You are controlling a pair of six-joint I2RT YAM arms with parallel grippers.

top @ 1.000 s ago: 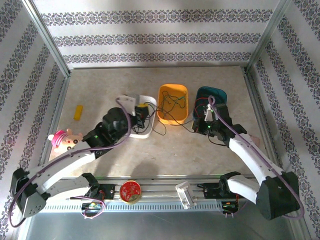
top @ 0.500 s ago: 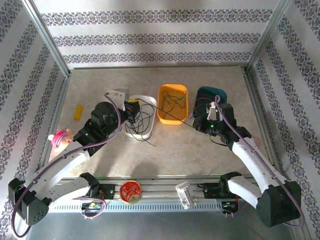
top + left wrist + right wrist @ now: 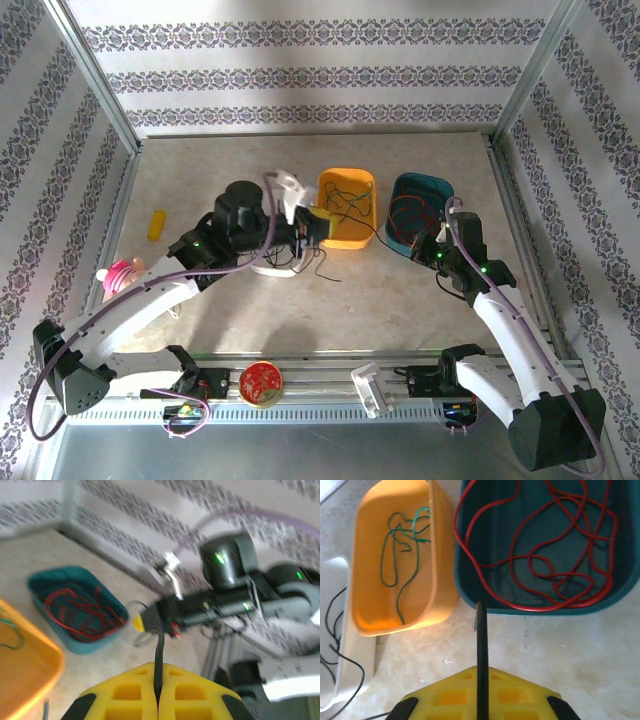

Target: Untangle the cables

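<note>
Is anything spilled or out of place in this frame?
The black cable trails out of the white bin onto the table. The red cable lies wholly inside the teal bin, the green cable inside the orange bin.

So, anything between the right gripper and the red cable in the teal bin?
Only the teal bin's near wall; the red cable lies behind it. The right gripper is shut on a black cable.

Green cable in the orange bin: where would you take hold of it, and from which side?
I'd take the green cable on its single trailing strand, which runs free across the floor of the orange bin, away from the crossed loops. Come straight down from above: the bin's walls rule out a side approach.
</note>
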